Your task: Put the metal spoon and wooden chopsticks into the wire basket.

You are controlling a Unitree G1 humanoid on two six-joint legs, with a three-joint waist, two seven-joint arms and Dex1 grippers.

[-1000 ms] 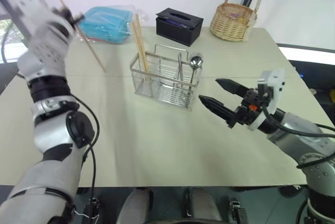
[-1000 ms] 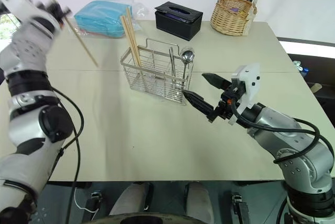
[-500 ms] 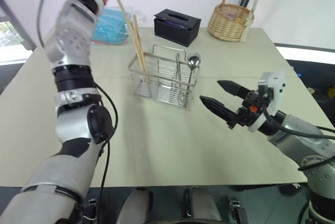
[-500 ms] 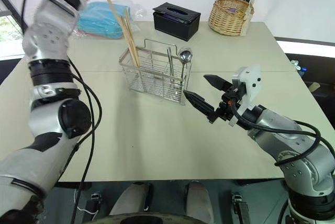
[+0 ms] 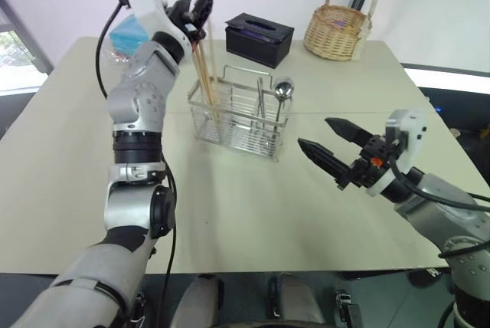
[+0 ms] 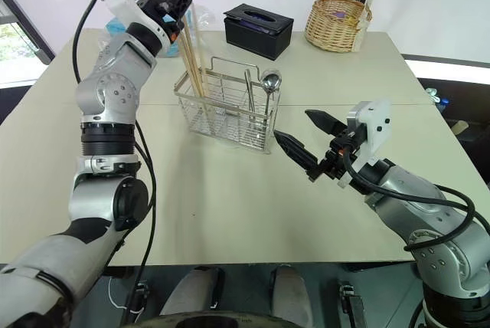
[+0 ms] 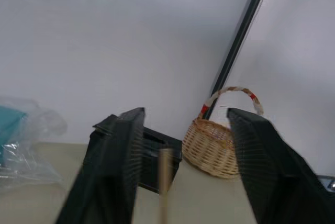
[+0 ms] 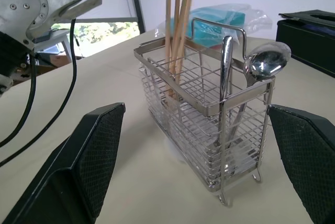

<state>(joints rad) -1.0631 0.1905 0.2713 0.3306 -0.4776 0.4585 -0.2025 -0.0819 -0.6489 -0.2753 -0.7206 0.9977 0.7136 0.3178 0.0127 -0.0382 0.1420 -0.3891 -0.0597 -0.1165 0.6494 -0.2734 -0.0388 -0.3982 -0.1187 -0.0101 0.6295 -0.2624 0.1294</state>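
The rectangular silver wire basket (image 5: 243, 119) stands mid-worktop (image 5: 230, 213). Light tan wooden chopsticks (image 8: 177, 30) lean upright in its one end compartment, and the shiny metal spoon (image 8: 264, 63) stands bowl-up at the opposite end. The left end effector (image 6: 174, 0) hovers released above the chopstick tops; the right end effector (image 5: 329, 149) hangs spread wide beside the basket.

Silver jointed arms, black cables, black ridged claw fingers (image 8: 97, 156).

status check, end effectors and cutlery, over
Left end effector open above wooden chopsticks. Right end effector open, empty. Chopsticks and metal spoon standing in wire basket. Nothing in the way.
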